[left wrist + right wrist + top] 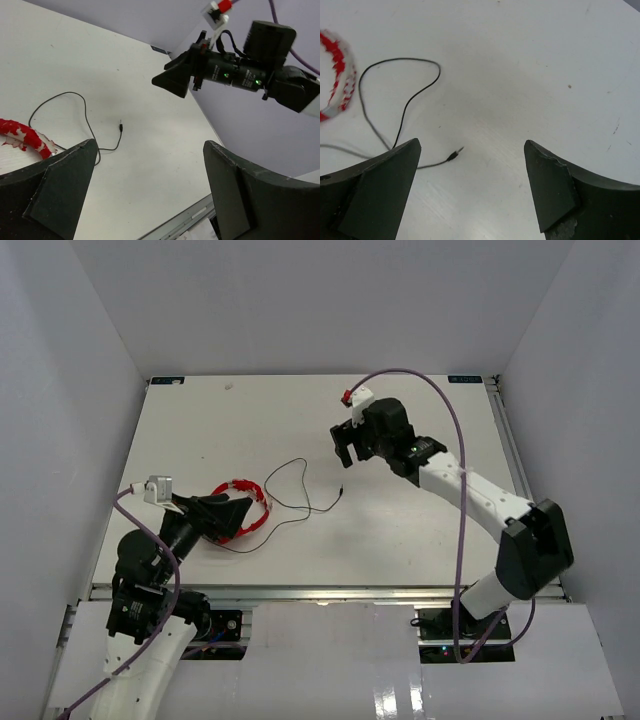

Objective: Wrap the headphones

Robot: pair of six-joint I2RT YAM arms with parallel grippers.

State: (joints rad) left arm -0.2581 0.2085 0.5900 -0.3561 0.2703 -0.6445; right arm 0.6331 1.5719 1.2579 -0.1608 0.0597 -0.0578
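The red headphones point(250, 502) lie on the white table at the left, partly hidden under my left gripper point(232, 517). In the left wrist view the red headband point(22, 136) lies outside the left finger point(65, 185), with nothing between the jaws. Their thin black cable point(290, 485) loops right and ends in a plug point(341, 490). It also shows in the left wrist view point(82, 107). My left gripper point(150, 145) is open and empty. My right gripper point(346, 450) is open and empty above the table, just beyond the plug point(455, 155). The headband point(340, 75) and cable point(405, 105) show there too.
White walls close in the table at the left, back and right. A metal rail point(300, 590) runs along the near edge. A thick purple robot cable point(455, 440) arcs over the right arm. My right gripper also shows in the left wrist view point(175, 82).
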